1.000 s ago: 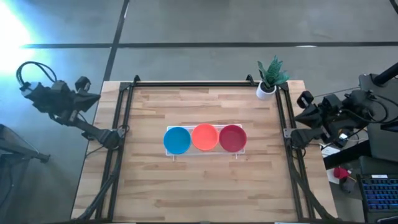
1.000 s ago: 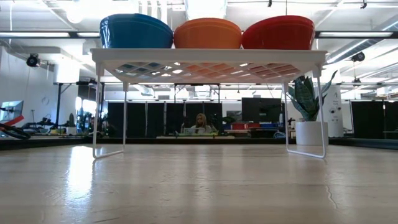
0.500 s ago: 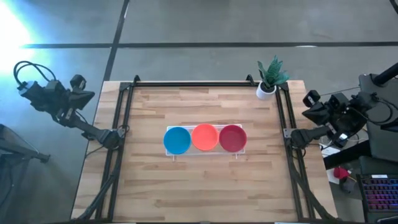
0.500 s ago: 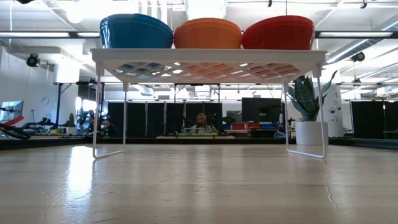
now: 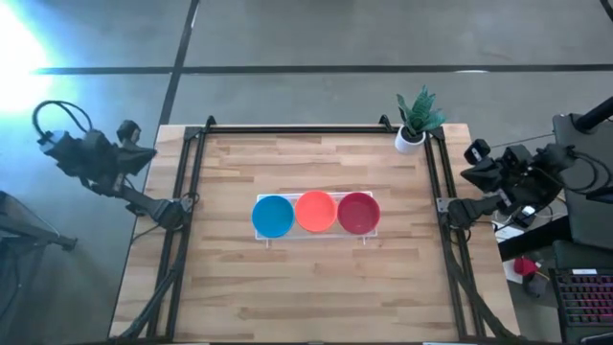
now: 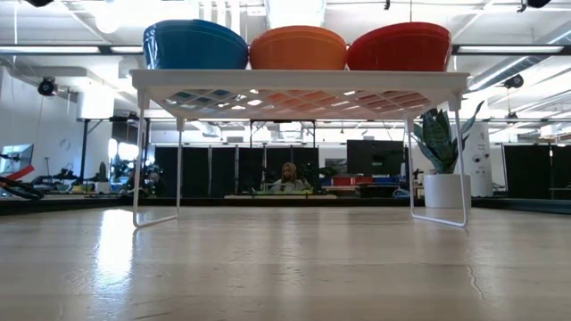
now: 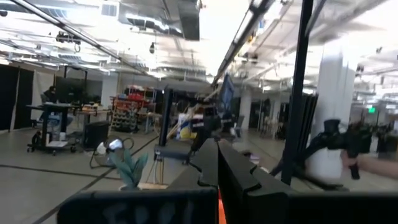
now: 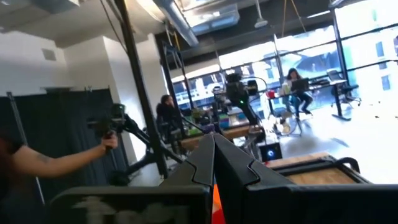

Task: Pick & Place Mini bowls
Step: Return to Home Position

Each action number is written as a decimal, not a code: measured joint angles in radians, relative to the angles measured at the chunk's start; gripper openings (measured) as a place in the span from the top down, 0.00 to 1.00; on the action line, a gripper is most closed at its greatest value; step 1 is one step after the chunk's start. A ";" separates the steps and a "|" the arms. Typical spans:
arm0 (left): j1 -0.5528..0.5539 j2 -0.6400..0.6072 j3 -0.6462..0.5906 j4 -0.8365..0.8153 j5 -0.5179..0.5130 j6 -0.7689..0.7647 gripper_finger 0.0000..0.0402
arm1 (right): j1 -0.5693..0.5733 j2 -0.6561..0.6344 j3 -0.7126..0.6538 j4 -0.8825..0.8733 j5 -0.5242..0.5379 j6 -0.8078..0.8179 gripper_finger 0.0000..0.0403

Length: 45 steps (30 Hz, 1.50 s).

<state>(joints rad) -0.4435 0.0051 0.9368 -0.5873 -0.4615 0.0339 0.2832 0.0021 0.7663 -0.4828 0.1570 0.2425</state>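
Left arm point(image 5: 103, 161): was matte black, jointed and blocky, with a looped black cable point(image 5: 59, 103). Right arm point(image 5: 512, 174): was likewise black. Left hand point(image 7: 214, 146), right hand point(image 8: 211, 140): had dark angular fingers, an orange strip point(image 7: 220, 210) between them.

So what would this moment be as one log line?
blue bowl, orange bowl, red bowl: lined up on white rack | left arm: beyond table's left edge, jaws shut | right arm: beyond right edge, jaws shut

Bright throughout. High view: hard white glare on the floor point(image 5: 24, 43) at the upper left corner. Low view: ceiling strip lights point(image 6: 71, 49) lit, pale sheen streaking the counter point(image 6: 116, 259). Right wrist view: windows point(image 8: 367, 43) washed out white.
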 joint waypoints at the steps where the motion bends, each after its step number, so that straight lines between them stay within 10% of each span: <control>1: 0.000 0.000 -0.019 0.009 0.000 0.004 1.00 | 0.000 0.000 -0.008 0.001 0.002 -0.005 0.98; 45: 0.000 -0.004 -0.810 0.585 0.000 0.040 1.00 | 0.000 -0.002 -0.662 0.474 -0.081 -0.147 0.98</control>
<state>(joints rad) -0.4431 0.0013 0.1267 -0.0026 -0.4614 0.0739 0.2832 -0.0002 0.1047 -0.0086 0.0764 0.0959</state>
